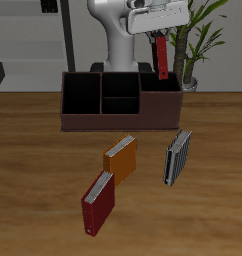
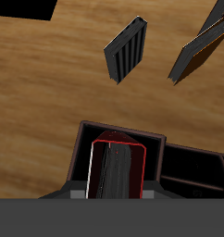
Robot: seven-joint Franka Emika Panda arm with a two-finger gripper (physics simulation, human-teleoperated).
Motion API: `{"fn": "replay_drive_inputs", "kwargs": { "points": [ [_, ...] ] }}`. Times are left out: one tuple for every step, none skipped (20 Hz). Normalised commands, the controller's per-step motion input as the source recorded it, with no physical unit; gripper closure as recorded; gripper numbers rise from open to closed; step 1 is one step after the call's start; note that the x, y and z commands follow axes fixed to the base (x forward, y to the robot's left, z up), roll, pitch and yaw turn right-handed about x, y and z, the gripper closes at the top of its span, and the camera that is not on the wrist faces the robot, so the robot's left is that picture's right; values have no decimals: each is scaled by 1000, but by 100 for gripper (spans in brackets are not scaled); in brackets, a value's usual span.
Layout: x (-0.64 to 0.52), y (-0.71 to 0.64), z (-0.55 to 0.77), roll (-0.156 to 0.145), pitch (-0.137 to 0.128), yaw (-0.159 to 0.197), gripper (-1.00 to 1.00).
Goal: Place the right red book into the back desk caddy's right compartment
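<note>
My gripper (image 1: 161, 35) is shut on the right red book (image 1: 163, 58) and holds it upright, spine to the front, just above the back desk caddy (image 1: 93, 122), a long dark-brown box with open bays. The book's lower end hangs over the full-depth end bay (image 1: 161, 100), the right compartment, and is still above the rim. In the wrist view the book (image 2: 116, 167) shows end-on between my fingers, with the end bay's wall (image 2: 81, 139) around it and the split middle cells (image 2: 192, 167) beside it.
An orange book (image 1: 121, 158) stands upright in front of the caddy. The twin dark-red book (image 1: 97, 202) lies nearer the table's front edge. A dark grey ribbed object (image 1: 178, 156) lies beside the orange book. A potted plant (image 1: 198, 40) stands behind the caddy.
</note>
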Motion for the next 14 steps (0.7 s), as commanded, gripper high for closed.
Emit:
{"fn": "replay_drive_inputs", "kwargs": {
  "points": [
    [-37, 28, -68, 21, 4, 11, 100],
    [40, 71, -159, 97, 49, 3, 100],
    [-12, 2, -67, -23, 21, -22, 100],
    [-12, 74, -107, 15, -14, 42, 100],
    [60, 23, -149, 16, 41, -5, 100],
    [21, 75, -120, 29, 0, 28, 100],
    [55, -20, -84, 8, 24, -8, 100],
    [-9, -14, -83, -13, 5, -25, 100],
    [30, -32, -44, 4, -8, -2, 100],
    [68, -14, -202, 28, 52, -15, 100],
    [32, -44, -48, -21, -8, -9, 100],
    [97, 14, -261, 25, 21, 3, 100],
    [141, -91, -297, -24, 58, -40, 100],
    [85, 11, -179, -8, 19, 10, 100]
  ]
}}
